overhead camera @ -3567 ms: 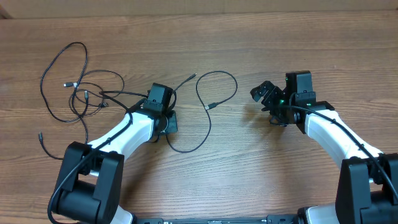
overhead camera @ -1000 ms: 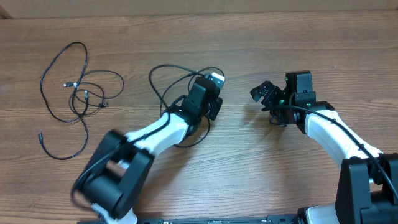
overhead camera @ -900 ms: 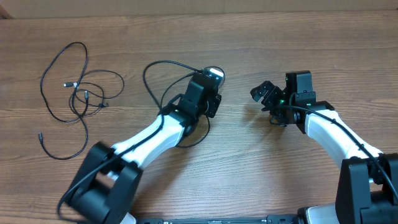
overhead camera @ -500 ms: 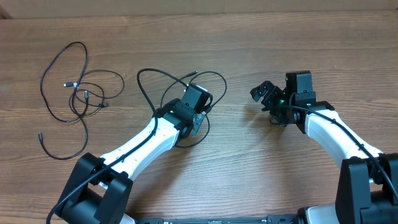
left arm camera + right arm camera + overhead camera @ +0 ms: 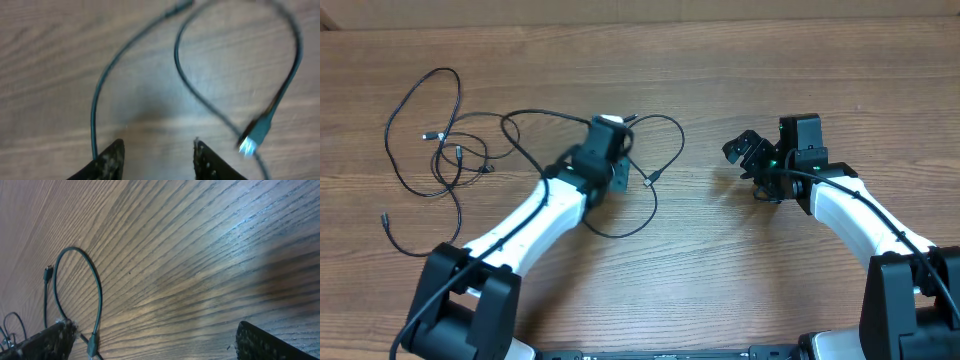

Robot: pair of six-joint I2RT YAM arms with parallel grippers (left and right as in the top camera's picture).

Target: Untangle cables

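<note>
- Your left hand (image 5: 157, 145) has swung back leftward from the middle of the counter (image 5: 720, 270). Its fingers now stand apart with only wood between them.
- The loose cable (image 5: 94, 115) stayed about where it was, with one strand just beside the left finger and the plug (image 5: 255, 137) off to the right.
- The other cables (image 5: 455, 150) lie tangled at the far left, unmoved.
- Your right hand (image 5: 155, 327) is spread wide, holding nothing.

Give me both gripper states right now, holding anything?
Left gripper: open, nothing between the fingers; a cable runs beside one.
Right gripper: open, empty.
</note>
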